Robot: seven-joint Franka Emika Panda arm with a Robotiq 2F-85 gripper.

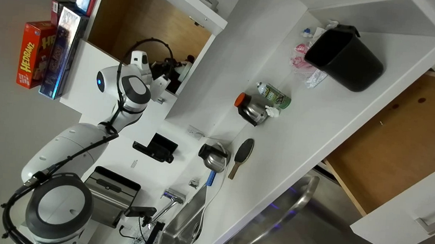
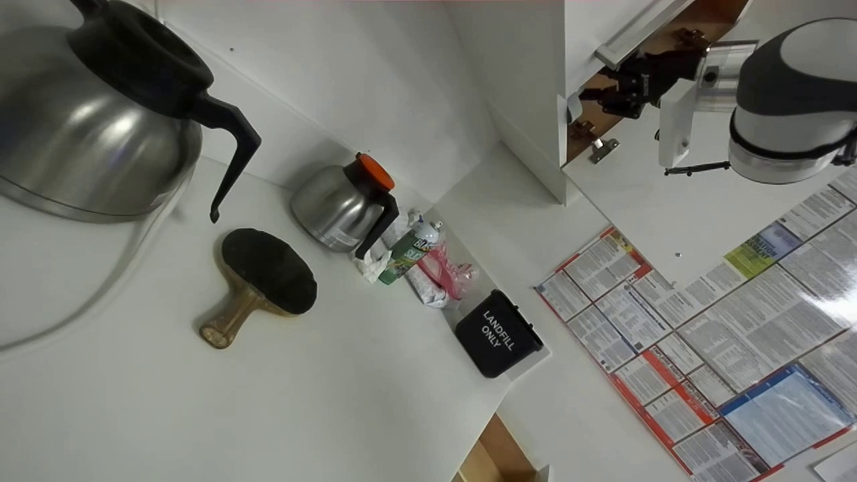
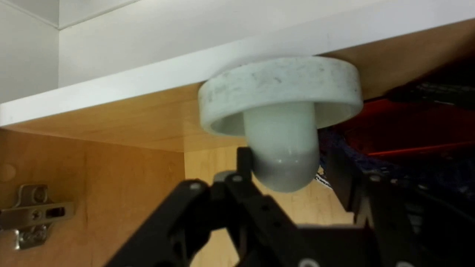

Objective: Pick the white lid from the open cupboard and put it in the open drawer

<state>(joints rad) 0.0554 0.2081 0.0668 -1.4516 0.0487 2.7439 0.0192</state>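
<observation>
The white lid [image 3: 280, 87] lies flat on the cupboard's floor by its front edge, with its rounded knob pointing into my jaws. It shows in both exterior views [image 1: 184, 71] [image 2: 574, 108], partly hidden. My gripper [image 3: 291, 163] is open around the knob. The left finger is against or very near the knob, and a gap shows at the right finger. The gripper is also inside the cupboard in both exterior views [image 1: 176, 71] [image 2: 594, 84]. The cupboard [image 1: 163, 20] is open, with a wood interior. The drawer [image 1: 408, 148] is pulled out below the counter.
Dark cloth and a red thing [image 3: 415, 126] lie beside the lid in the cupboard. A metal hinge [image 3: 37, 215] is at the side wall. The counter holds a black bin [image 1: 346, 58], spray can [image 1: 274, 95], orange-topped pot [image 1: 254, 109] and paddle [image 1: 244, 150]. Game boxes [image 1: 36, 54] stand above.
</observation>
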